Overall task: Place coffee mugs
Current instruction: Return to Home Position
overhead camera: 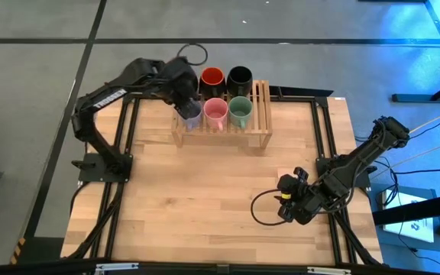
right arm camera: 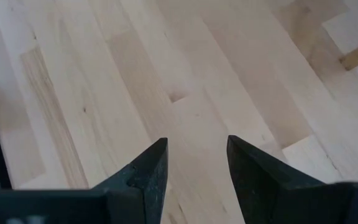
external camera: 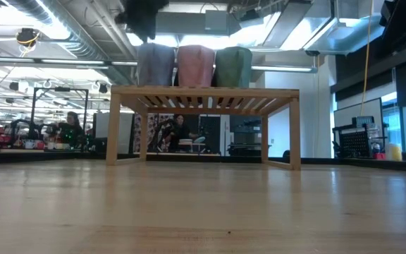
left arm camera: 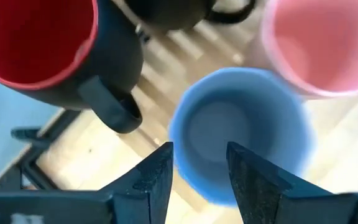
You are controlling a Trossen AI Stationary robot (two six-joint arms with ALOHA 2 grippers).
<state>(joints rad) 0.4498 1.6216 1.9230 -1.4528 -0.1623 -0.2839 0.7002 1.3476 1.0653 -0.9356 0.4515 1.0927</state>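
Six coffee mugs stand upright on the slatted wooden rack [overhead camera: 221, 131] at the table's far side. The front row holds lavender-blue [overhead camera: 192, 114], pink [overhead camera: 215, 113] and green [overhead camera: 240, 111]. Behind them are two red-lined dark mugs [overhead camera: 212, 77] and a black one [overhead camera: 240, 76]. My left gripper [left arm camera: 197, 168] hangs open just above the lavender-blue mug [left arm camera: 241, 130], its fingers over the near rim without touching it. In the low view the left gripper [external camera: 143, 21] shows clear above that mug [external camera: 155, 65]. My right gripper [right arm camera: 196, 171] is open over bare table at the near right [overhead camera: 285, 197].
The rack's right-hand end [overhead camera: 262, 107] carries nothing. Bare wooden tabletop [overhead camera: 205, 191] stretches from the rack to the near edge. Black frame rails [overhead camera: 323, 137] run along the table's sides. People sit in the room beyond the table [external camera: 178, 130].
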